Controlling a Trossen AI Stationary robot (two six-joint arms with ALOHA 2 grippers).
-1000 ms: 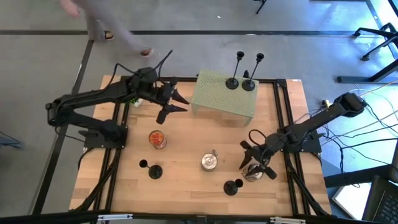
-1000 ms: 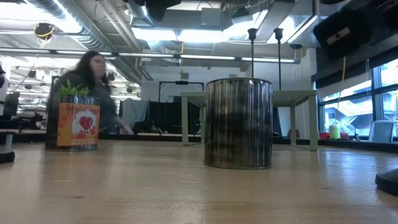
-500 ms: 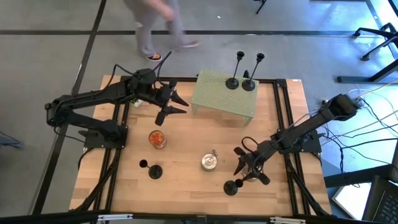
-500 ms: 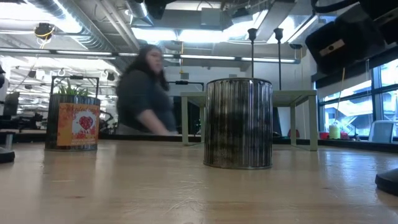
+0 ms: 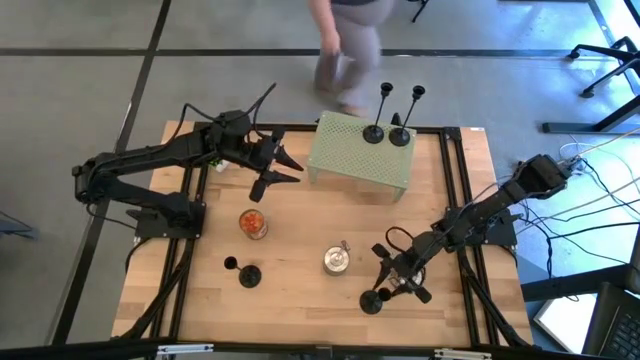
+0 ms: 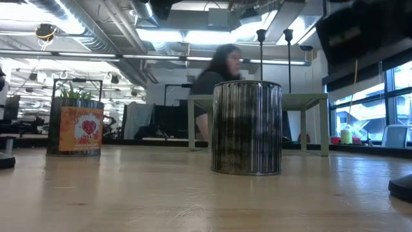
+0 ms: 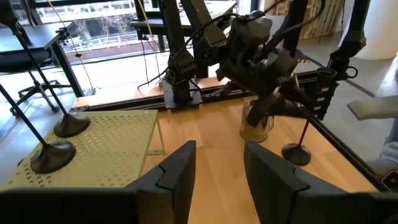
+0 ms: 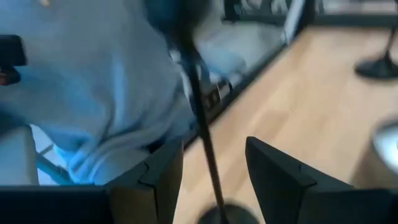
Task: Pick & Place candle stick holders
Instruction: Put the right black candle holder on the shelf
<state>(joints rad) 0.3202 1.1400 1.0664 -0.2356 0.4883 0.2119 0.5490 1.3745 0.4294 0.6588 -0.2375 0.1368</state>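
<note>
Two black candle stick holders (image 5: 373, 133) (image 5: 400, 137) stand by their round bases on a green perforated stand (image 5: 350, 165) at the far edge. A third (image 5: 248, 276) stands near the front left. A fourth (image 5: 373, 300) stands near the front middle. My right gripper (image 5: 390, 278) is open at this fourth holder; in the right wrist view its thin stem (image 8: 202, 137) rises between the two fingers (image 8: 273, 174) without touching them. My left gripper (image 5: 280, 172) is open and empty, held above the table left of the green stand.
A glass jar with a red label (image 5: 253, 223) and a silver tin (image 5: 337, 259) stand mid-table. Another glass jar (image 7: 258, 124) sits under my right arm. A person (image 5: 345, 40) walks past beyond the far edge.
My right gripper has moved toward the table's left and near edges, away from the glass jar and up to the front-middle candle stick holder, staying open. The person behind the table has walked from left to right.
</note>
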